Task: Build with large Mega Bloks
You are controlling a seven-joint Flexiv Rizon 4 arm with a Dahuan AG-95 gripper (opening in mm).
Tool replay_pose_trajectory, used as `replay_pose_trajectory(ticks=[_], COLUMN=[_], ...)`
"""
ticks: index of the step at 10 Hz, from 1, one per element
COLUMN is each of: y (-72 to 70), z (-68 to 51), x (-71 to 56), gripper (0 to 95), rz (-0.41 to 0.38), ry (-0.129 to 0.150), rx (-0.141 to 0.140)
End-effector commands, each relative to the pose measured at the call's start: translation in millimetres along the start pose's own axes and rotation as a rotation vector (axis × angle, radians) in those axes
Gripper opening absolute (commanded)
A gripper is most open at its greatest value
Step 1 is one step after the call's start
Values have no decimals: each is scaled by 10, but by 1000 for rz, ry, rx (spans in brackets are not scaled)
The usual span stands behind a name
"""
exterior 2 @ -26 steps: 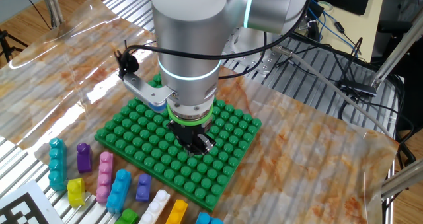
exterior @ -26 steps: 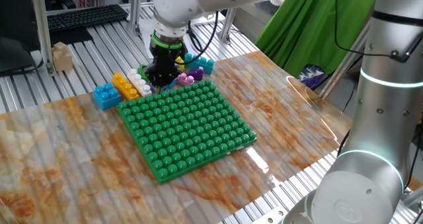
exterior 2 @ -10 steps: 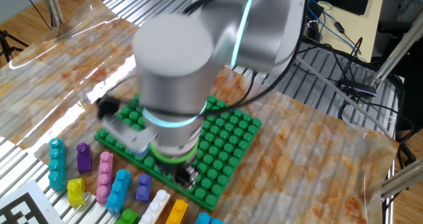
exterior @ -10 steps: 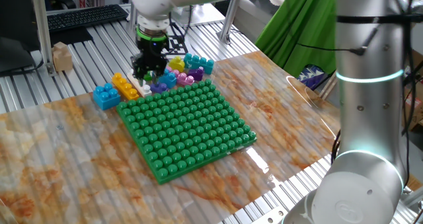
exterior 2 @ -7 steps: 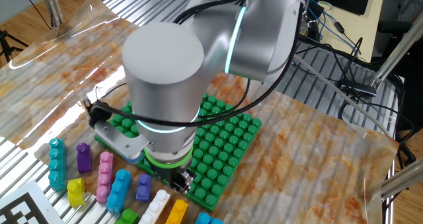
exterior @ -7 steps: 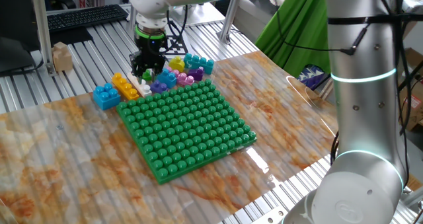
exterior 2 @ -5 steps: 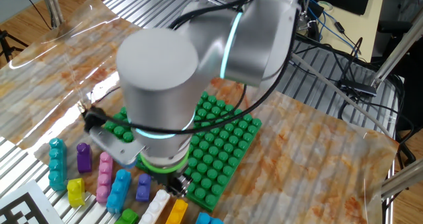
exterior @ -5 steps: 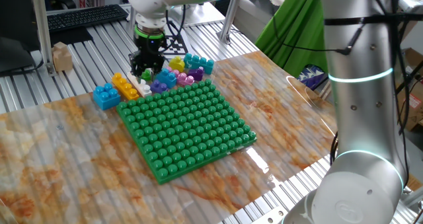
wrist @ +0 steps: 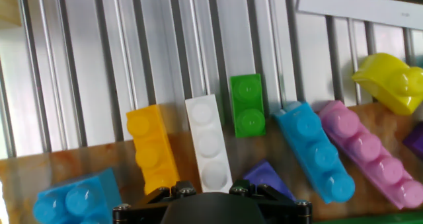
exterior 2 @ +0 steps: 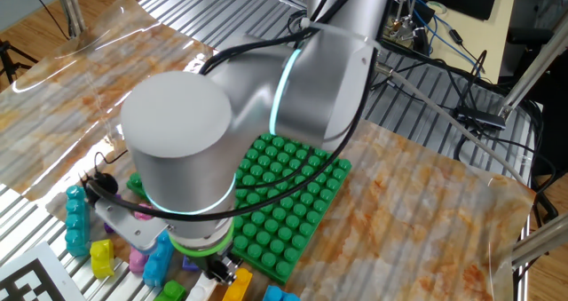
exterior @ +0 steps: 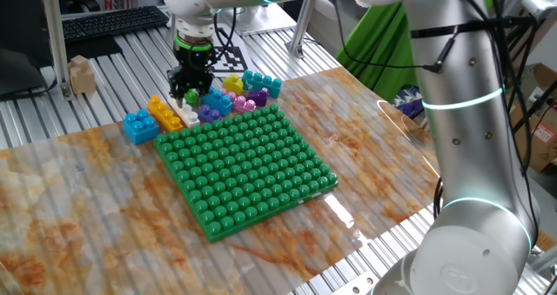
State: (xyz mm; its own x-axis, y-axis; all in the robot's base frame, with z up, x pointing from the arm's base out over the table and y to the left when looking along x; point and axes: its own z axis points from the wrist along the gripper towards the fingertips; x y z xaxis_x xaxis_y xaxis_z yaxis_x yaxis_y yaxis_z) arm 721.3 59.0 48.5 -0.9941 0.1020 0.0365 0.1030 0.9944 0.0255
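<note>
Claw (exterior: 190, 93) shifted off green baseplate (exterior: 246, 166) above white brick (wrist: 208, 143), long axis along view; opening indeterminable.

Fixed views face the green baseplate (exterior: 246, 168) from opposite sides; hand view looks straight down.

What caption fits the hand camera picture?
Hand view: white brick centred between yellow-orange brick and green brick.
</note>
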Motion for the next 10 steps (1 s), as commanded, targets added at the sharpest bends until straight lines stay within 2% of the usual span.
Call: replay_pose_trajectory(ticks=[1,3,4,6,7,10], y=[5,5,6,11,11,11], z=[3,3,3,-2,-2,-2], x=[-10,-10,-10,-9,-9,-9], gripper=[380,380,190,190,380,380], rz=[2,-1,-10,-5,5,26], ry=[-1,-9,-8,1,7,33], rx=[-7,-7,-6,-7,-6,1])
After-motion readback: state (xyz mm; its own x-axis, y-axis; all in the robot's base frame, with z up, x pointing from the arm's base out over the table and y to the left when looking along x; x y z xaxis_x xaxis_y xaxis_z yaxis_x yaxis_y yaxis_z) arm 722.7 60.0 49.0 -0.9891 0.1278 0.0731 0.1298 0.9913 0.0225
